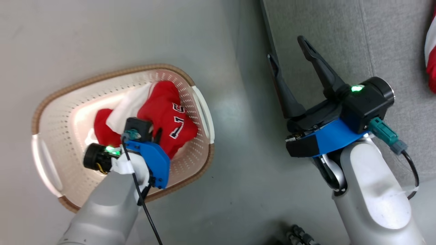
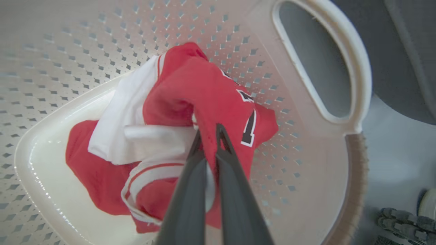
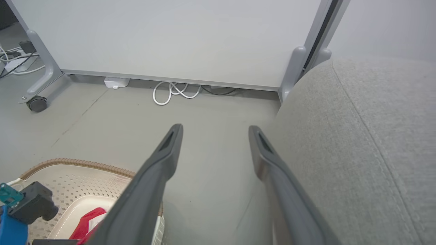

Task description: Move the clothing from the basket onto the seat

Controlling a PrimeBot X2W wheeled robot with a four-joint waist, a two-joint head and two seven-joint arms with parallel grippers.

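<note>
Left pincer (image 2: 208, 132) pinches a fold of the red numbered clothing (image 2: 204, 92) lying inside the basket (image 2: 306, 163) at eight o'clock; right pincer (image 1: 286, 47) hangs spread and empty at the seat (image 1: 340, 34) edge, one o'clock.

Clothing (image 2: 204, 88): bright red, white panels and stripes, black numerals edged white. Basket (image 2: 68, 51): cream-white, diamond-perforated, brown woven rim. Seat (image 3: 374, 136): plain grey weave. Floor (image 1: 102, 34): pale grey.

Head view's right edge cuts second garment (image 1: 431, 51) to a red-and-white sliver on seat (image 1: 391, 34). Numerals on jersey (image 2: 211, 92) partly folded under, unreadable. Fold clamped in left gripper (image 2: 208, 131) hides its inner pads. At bottom edge, dark ridged object (image 1: 299, 234), unidentifiable.
</note>
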